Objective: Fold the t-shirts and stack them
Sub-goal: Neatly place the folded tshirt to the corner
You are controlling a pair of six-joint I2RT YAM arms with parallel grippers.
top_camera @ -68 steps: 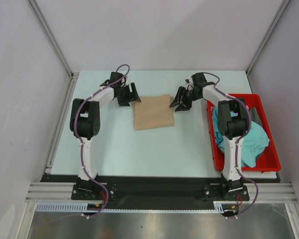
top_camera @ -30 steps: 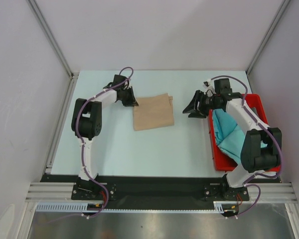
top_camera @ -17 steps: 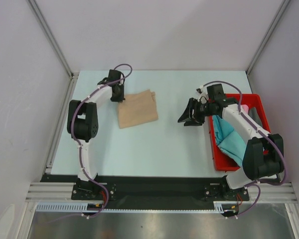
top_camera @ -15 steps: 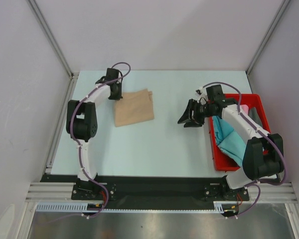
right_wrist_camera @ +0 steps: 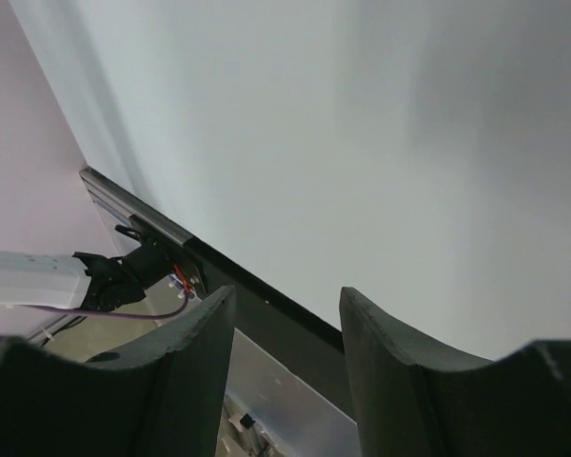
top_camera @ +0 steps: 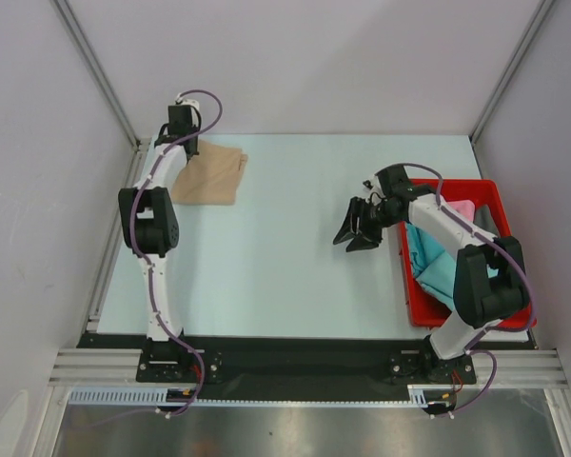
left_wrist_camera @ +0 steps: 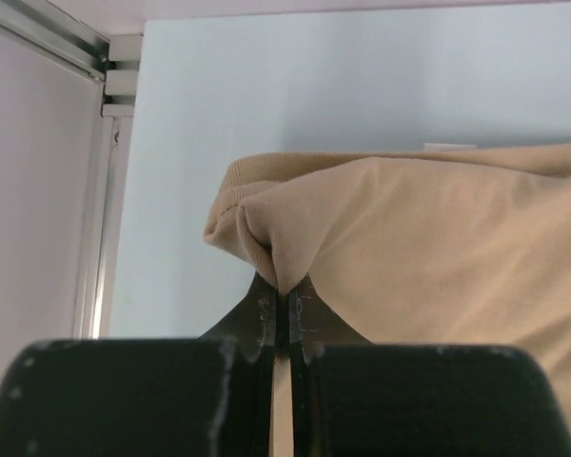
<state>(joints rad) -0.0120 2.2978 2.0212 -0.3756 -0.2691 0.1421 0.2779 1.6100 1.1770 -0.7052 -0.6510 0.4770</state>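
Note:
The folded tan t-shirt (top_camera: pixel 212 175) lies near the table's back left corner. My left gripper (top_camera: pixel 187 152) is shut on its left edge; in the left wrist view the jaws pinch a bunched fold of the tan t-shirt (left_wrist_camera: pixel 409 238) at the left gripper (left_wrist_camera: pixel 285 293). A teal t-shirt (top_camera: pixel 434 265) and a bit of a pink one (top_camera: pixel 463 208) lie in the red bin (top_camera: pixel 502 319) at the right. Just left of the bin, my right gripper (top_camera: pixel 353 230) hovers open over bare table. The right gripper (right_wrist_camera: pixel 287 328) has nothing between its fingers.
The left frame rail (top_camera: pixel 124 205) and the corner post (left_wrist_camera: pixel 105 86) stand close beside the tan t-shirt. The black front rail (right_wrist_camera: pixel 266 295) and the arm bases run along the table's near edge.
My left gripper has dragged the tan t-shirt from the back middle of the table to the back left corner. The right gripper has drifted slightly left and nearer, still open.

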